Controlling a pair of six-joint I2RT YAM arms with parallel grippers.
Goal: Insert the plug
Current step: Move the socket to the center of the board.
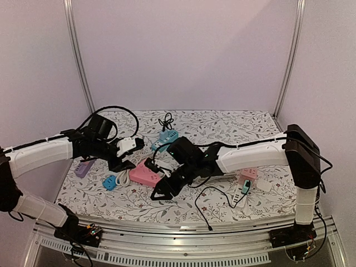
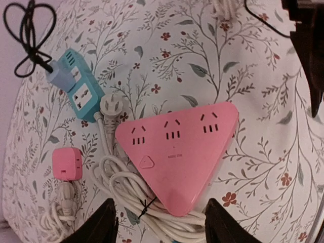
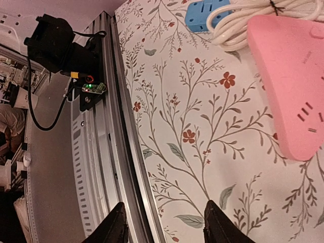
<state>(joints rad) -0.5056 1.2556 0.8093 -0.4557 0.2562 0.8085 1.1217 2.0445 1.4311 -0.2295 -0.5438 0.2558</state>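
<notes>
A pink triangular power strip (image 2: 177, 152) lies flat on the floral cloth, sockets up (image 1: 146, 173). A white three-pin plug (image 2: 109, 107) rests just off its left corner, and its white cord (image 2: 126, 192) is coiled under the strip's near edge. My left gripper (image 2: 162, 228) hovers open above the strip's pointed end, holding nothing (image 1: 119, 163). My right gripper (image 3: 167, 228) is open and empty over the cloth by the front rail, to the strip's near right (image 1: 162, 191). The strip (image 3: 293, 86) shows at the right of its view.
A teal power strip (image 2: 81, 93) with a grey plug and black cord in it lies behind the pink strip. There is a small pink adapter (image 2: 67, 164), a blue adapter (image 3: 207, 12), a purple strip (image 1: 84, 167), more adapters (image 1: 247, 178) and a loose black cable (image 1: 214, 203). The aluminium rail (image 3: 119, 152) marks the front edge.
</notes>
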